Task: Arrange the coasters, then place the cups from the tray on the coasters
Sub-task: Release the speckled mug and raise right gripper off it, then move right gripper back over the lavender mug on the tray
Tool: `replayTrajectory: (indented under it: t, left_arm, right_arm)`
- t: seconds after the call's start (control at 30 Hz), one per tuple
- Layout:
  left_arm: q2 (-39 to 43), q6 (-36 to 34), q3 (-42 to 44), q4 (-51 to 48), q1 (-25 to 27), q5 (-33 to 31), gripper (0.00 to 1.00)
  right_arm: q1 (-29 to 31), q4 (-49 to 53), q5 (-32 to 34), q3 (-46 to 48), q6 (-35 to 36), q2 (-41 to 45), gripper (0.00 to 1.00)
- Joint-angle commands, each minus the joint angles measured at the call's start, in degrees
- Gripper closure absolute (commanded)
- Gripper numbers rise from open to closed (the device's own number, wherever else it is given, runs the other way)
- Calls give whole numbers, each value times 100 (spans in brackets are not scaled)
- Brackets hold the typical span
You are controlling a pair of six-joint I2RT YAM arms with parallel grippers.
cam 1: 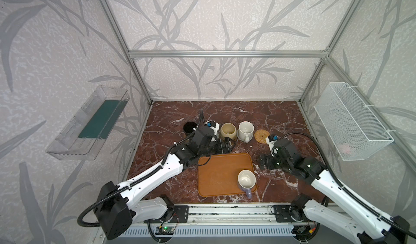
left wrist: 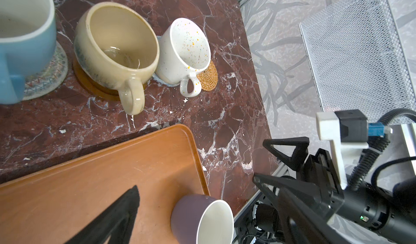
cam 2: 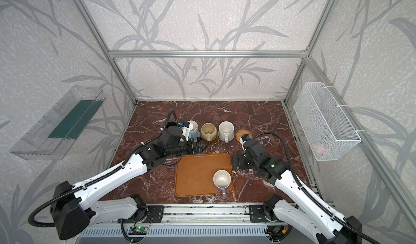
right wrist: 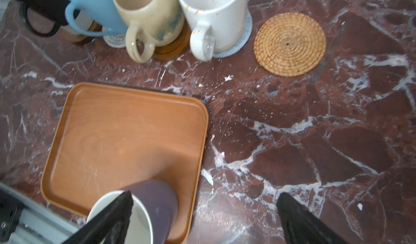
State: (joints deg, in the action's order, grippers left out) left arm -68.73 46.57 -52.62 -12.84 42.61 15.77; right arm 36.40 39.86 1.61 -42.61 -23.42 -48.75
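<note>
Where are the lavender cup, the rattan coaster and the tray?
lavender cup point(cam 1: 247, 179): in a top view, on its pale inside.
rattan coaster point(right wrist: 290, 44): in the right wrist view, on its woven centre.
tray point(cam 2: 195, 175): in a top view, on its bare floor.

Matt wood-grain tray point(right wrist: 117, 128), woven rattan coaster point(right wrist: 290, 44).

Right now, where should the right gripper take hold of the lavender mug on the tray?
On the lavender mug, probably the right-side rim wall: right gripper from above, one finger inside. It stands upright, and its handle points at the front rail, leaving that wall clear.
</note>
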Motion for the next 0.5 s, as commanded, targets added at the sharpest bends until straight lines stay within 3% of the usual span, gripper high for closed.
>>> replayTrajectory:
  t: [0.0,0.33,0.47]
  left_arm:
    - [146,112,259,28,-20,198,3]
    - [276,353,701,156,-7,303,3]
    - [375,561,1010,451,17,339,3]
  right_arm:
    - [482,565,-47,123,-225,320,1]
    - [2864,495,958,496,-1265,252,1]
    - [3478,329,1255,542,-1675,-42,1]
